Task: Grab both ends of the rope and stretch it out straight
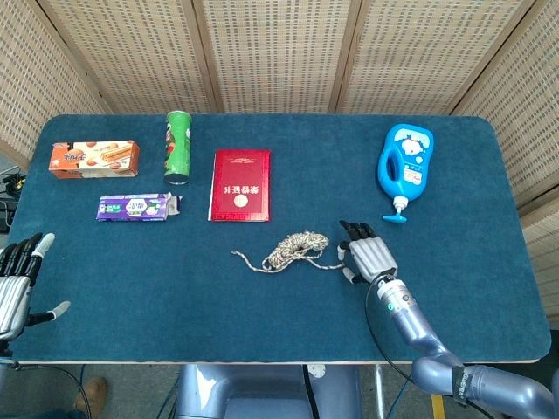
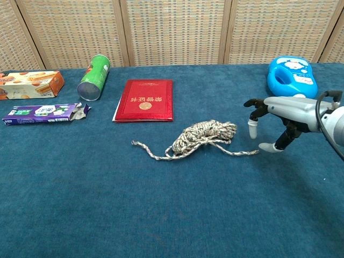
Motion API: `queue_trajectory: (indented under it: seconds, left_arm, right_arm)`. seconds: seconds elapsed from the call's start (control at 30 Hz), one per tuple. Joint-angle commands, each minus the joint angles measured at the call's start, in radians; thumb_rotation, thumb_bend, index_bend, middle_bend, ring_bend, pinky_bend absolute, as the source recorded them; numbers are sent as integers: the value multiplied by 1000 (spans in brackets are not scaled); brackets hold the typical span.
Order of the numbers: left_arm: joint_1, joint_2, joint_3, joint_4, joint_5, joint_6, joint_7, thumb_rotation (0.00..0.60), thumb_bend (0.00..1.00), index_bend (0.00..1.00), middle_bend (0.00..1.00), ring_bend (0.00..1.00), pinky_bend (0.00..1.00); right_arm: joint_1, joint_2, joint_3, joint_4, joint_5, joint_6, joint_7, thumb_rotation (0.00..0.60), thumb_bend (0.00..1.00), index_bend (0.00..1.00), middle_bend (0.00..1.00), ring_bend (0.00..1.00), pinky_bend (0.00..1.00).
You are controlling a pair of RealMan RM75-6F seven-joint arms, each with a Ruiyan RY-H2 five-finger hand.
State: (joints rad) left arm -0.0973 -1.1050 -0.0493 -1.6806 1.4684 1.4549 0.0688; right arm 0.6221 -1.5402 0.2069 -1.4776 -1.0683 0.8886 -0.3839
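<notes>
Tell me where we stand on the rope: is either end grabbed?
Neither end is grabbed. The rope lies bunched on the table, both tails loose. In hand: the right hand hovers open beside the right tail, not touching it as far as the chest view shows. The left hand sits open at the table's left edge, far from the left tail. Left: grip both ends and stretch the rope straight.

Red booklet (image 1: 240,184): gold characters and emblem, the characters reading 荣誉证书. No other legible text.
</notes>
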Motion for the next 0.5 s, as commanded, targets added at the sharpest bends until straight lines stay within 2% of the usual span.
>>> queue_trajectory:
  seconds: [0.03, 0.5]
  left_arm:
    - [-1, -1, 1, -1, 0, -2, 4, 600, 0, 0, 0, 0, 0]
    - [-3, -2, 4, -1, -2, -5, 4, 600, 0, 0, 0, 0, 0]
  right_arm:
    - [13, -24, -6, 18, 14, 5, -10, 600, 359, 475, 0, 0, 0]
    - [23, -108, -32, 101, 17, 47, -12, 600, 358, 503, 0, 0, 0]
